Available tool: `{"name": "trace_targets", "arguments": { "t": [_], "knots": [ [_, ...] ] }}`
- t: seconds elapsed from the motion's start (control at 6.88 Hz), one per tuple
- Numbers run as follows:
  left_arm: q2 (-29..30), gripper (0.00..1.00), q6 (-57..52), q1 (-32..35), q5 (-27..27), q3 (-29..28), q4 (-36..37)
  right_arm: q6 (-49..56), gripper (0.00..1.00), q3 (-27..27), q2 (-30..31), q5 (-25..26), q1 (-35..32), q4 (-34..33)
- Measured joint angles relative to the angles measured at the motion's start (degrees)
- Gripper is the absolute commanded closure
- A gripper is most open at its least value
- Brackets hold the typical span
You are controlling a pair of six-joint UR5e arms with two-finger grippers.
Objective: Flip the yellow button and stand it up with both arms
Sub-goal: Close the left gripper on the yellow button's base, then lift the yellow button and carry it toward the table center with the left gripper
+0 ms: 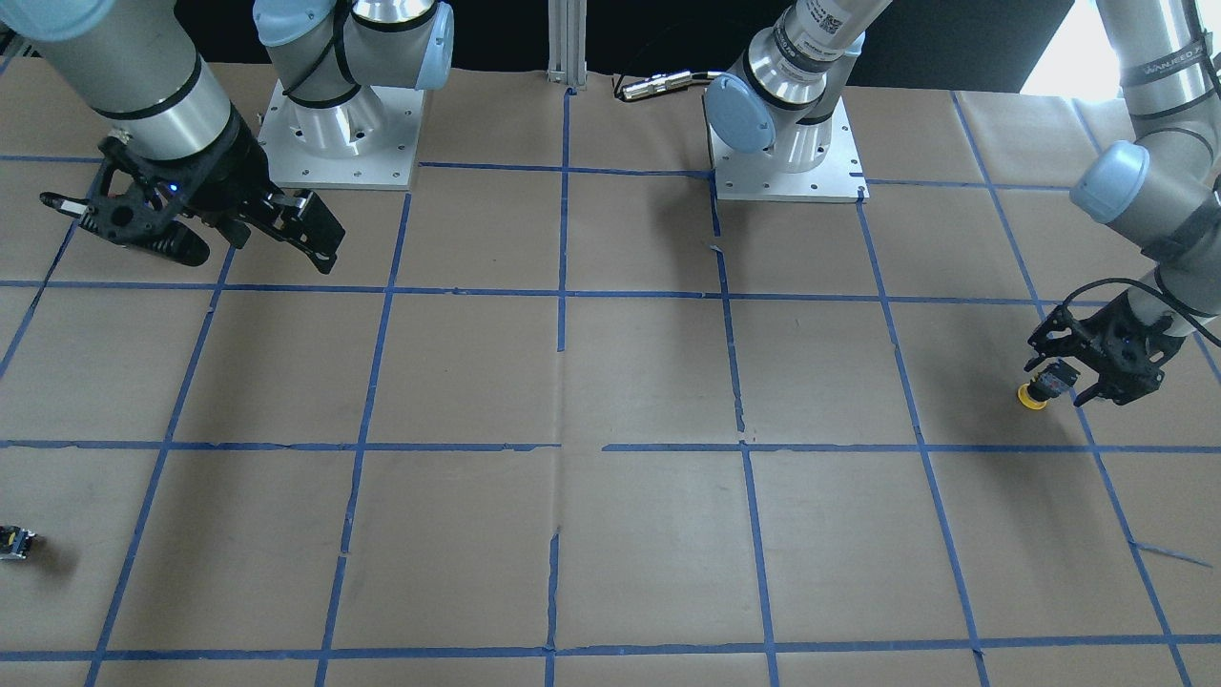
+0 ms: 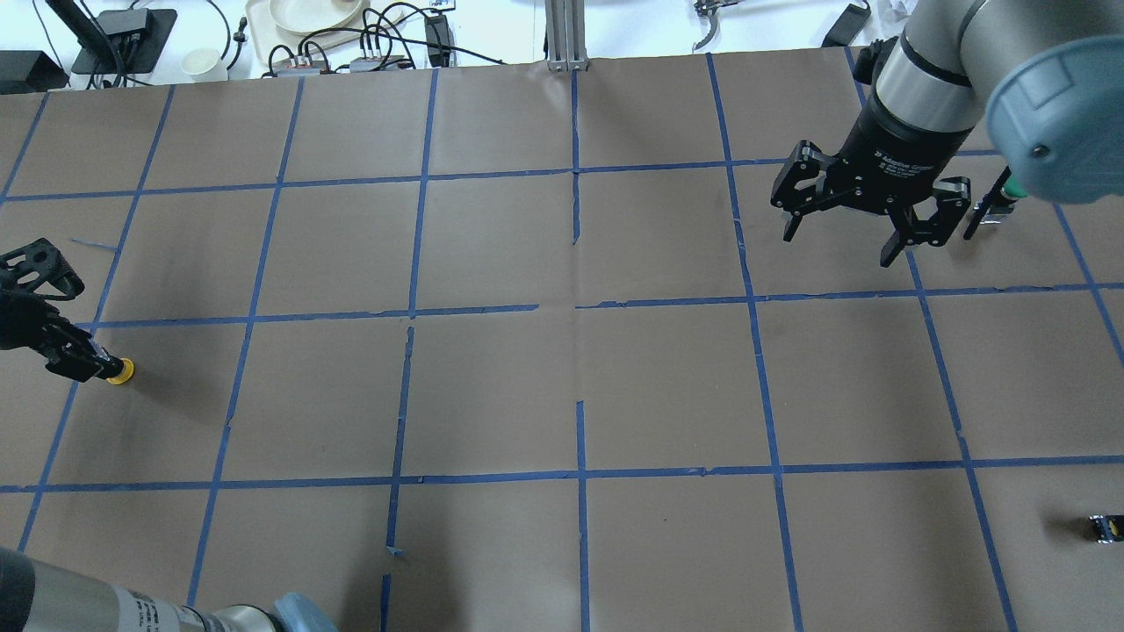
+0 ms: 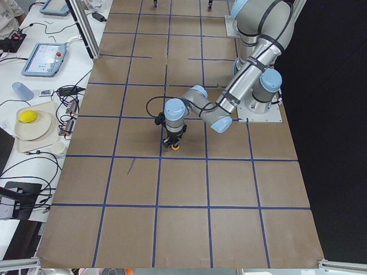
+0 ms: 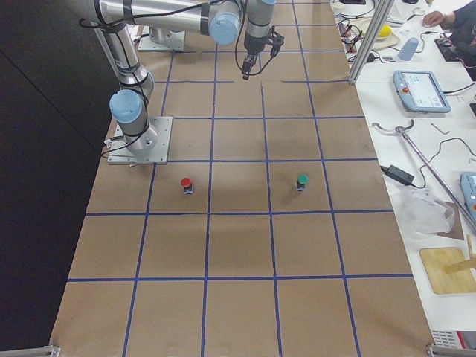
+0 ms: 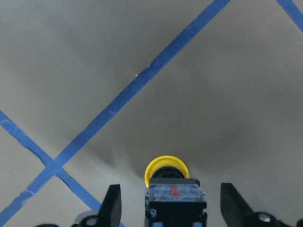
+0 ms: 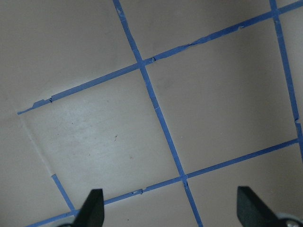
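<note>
The yellow button (image 5: pixel 165 171) is between the fingers of my left gripper (image 5: pixel 173 210), with its yellow cap pointing away from the wrist toward the paper and its black body (image 5: pixel 174 201) toward the camera. The fingers (image 5: pixel 112 208) stand apart from the body on both sides, so the gripper is open around it. The button is at the table's far left in the overhead view (image 2: pixel 118 371) and at the right in the front-facing view (image 1: pixel 1034 395). My right gripper (image 2: pixel 839 248) hangs open and empty high over the far right squares, also shown in the right wrist view (image 6: pixel 173 213).
A green-capped button (image 2: pixel 1010 189) stands upright at the far right, and a red-capped button (image 4: pixel 186 184) stands nearer the right arm's base. Brown paper with blue tape lines (image 2: pixel 580 316) covers the table.
</note>
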State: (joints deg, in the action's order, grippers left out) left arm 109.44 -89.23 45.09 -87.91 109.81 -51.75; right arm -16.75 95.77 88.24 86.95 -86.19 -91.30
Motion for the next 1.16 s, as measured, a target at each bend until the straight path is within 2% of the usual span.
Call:
{"name": "trace_targets", "arguments": {
  "t": [0.29,0.73,1.16],
  "knots": [
    [-0.1,0.82,-0.3,0.0,0.1,0.0,0.1,-1.0,0.0,0.0,-2.7,0.1,0.1,-2.8],
    [-3.3,0.86,1.6,2.4,2.1,-0.2,-2.9,-0.8,0.0,-0.4,-6.0,-0.2,0.2,-3.7],
    [-11.4,0.86,14.2,7.8,10.6,-2.0,-20.8,-0.9,0.0,-0.6,-5.5,-0.3,0.2,-2.9]
  ]
}}
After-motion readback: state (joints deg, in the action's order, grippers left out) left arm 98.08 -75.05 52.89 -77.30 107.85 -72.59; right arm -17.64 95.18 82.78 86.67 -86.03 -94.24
